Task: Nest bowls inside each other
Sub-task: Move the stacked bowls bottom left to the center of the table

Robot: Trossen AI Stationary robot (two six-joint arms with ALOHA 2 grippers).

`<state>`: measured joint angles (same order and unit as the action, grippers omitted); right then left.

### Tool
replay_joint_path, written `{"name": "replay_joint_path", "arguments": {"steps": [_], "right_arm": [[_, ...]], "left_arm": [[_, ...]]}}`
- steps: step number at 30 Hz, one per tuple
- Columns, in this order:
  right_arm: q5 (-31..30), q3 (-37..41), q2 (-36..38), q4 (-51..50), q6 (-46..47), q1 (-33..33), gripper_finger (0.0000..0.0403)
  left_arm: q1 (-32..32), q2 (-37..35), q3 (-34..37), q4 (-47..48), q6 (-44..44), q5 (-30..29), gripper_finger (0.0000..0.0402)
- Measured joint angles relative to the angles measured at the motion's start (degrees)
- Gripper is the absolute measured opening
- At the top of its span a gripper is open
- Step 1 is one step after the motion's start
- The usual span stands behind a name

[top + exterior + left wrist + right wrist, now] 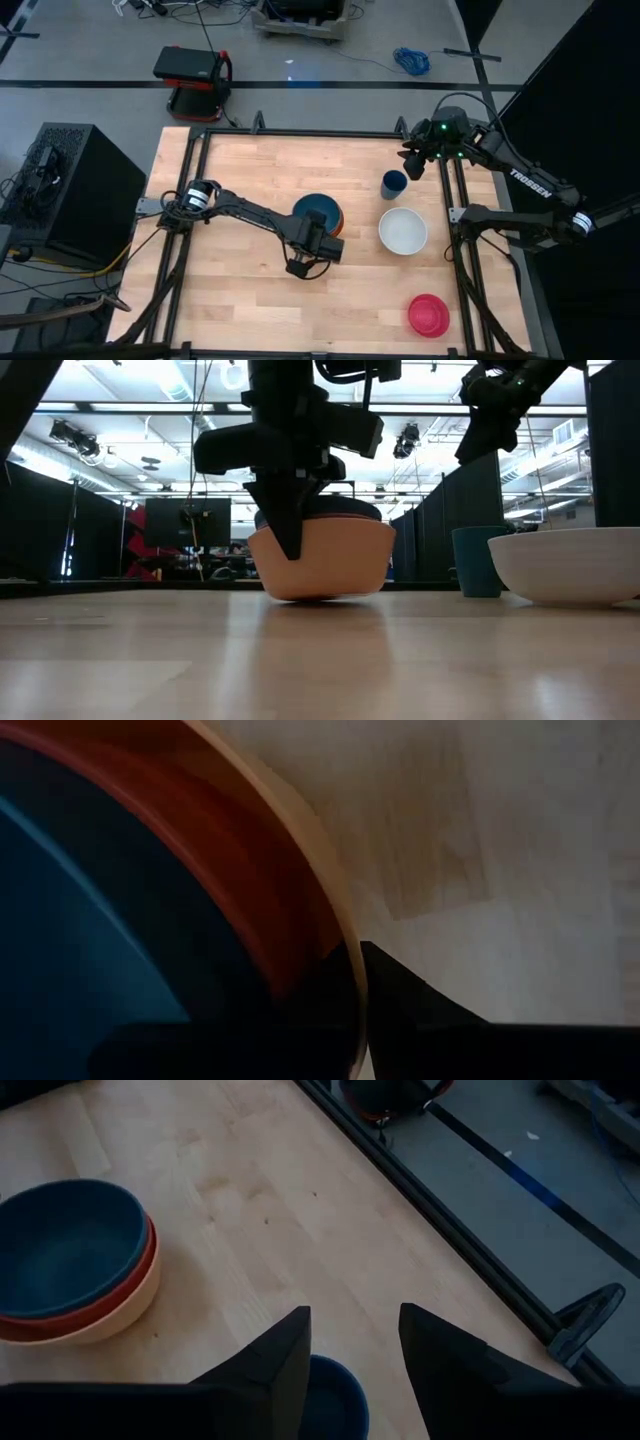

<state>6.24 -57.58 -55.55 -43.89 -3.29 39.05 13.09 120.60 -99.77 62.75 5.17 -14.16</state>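
A large open workshop room with ceiling lights, dark curtain partitions and a grey floor is surrounding a pale wooden table (250, 290) that is sitting inside a black metal frame (300, 133). On the floor beyond the table, a red and black case (192, 72) and a blue coiled cable (411, 61) are lying, and a black box (70, 190) is standing beside the table's left side. Near the table's middle, three bowls are sitting nested: a large orange bowl (330, 560) outermost, a red-orange bowl (140, 1275) within it, and a teal bowl (316, 212) innermost. The left gripper (300, 266) is reaching across from the left side, and its fingers are pinched closed on the rim of the large orange bowl, one finger (400, 995) outside the wall and the other inside. To the right of the stack, well apart, a white bowl (403, 231) is resting upright on the wood. Near the table's front right corner, a magenta-pink bowl (428, 314) is lying alone. Just behind the white bowl, a small dark blue cup-like bowl (394, 184) is standing upright. The right gripper (352, 1342) is hanging above this small bowl near the table's back right corner, its fingers spread apart and holding nothing.
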Motion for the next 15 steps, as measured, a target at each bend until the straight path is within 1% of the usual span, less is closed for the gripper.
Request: {"name": "replay_joint_path", "arguments": {"steps": [7,11,15], "right_arm": [[0.0,0.0,0.0,0.0,0.0,0.0,0.0159],[0.0,0.0,0.0,0.0,0.0,0.0,0.0165],[0.0,0.0,0.0,-0.1,0.0,0.0,0.0171]], "left_arm": [[0.0,0.0,0.0,-0.4,-0.2,0.8,0.0007],[0.0,0.0,0.0,-0.4,-0.9,1.0,0.002],[0.0,0.0,0.0,-0.3,-1.1,0.9,0.0043]]}}
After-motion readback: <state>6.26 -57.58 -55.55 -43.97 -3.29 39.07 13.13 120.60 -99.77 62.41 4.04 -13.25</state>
